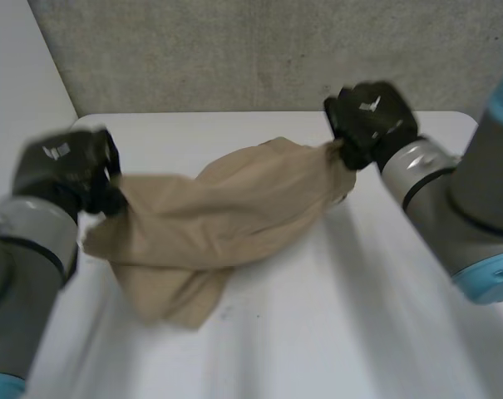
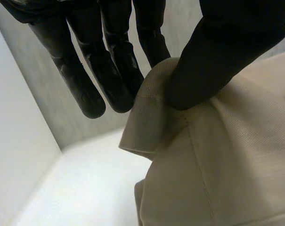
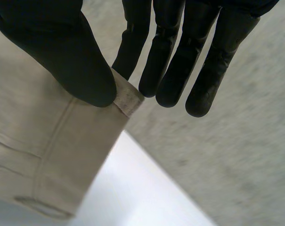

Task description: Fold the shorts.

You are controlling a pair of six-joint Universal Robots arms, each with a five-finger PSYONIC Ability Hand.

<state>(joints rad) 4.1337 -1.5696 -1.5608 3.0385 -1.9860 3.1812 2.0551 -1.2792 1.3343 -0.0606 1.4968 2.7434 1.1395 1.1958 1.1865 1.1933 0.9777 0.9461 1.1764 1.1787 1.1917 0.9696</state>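
Holds the tan shorts (image 1: 226, 216) slung between both hands above the white bench (image 1: 334, 324). Grips one end with the left hand (image 1: 68, 166), raised over the near left part of the bench in the head view. Grips the opposite end with the right hand (image 1: 369, 120), farther back and to the right, close to the grey wall (image 1: 259, 50). Lets the cloth sag in loose, rumpled folds between the two grips, lowest toward the left side, with a bunched part drooping down to the bench; cannot tell whether resting there or just above it.

From the left wrist: pinches a folded, stitched edge of the shorts between the thumb (image 2: 213, 61) and the finger nearest to it. Leaves the other fingers (image 2: 88, 89) straight and slightly spread, clear of the cloth, with fabric hanging away beneath the thumb and white bench beyond.

From the right wrist: pinches a hemmed corner of the shorts between the thumb (image 3: 67, 56) and the nearest finger. Leaves the remaining fingers (image 3: 180, 70) straight and close together, just beside the corner without touching it. Shows a stitched seam running down the fabric from under the thumb, and a small stitched slot farther along.
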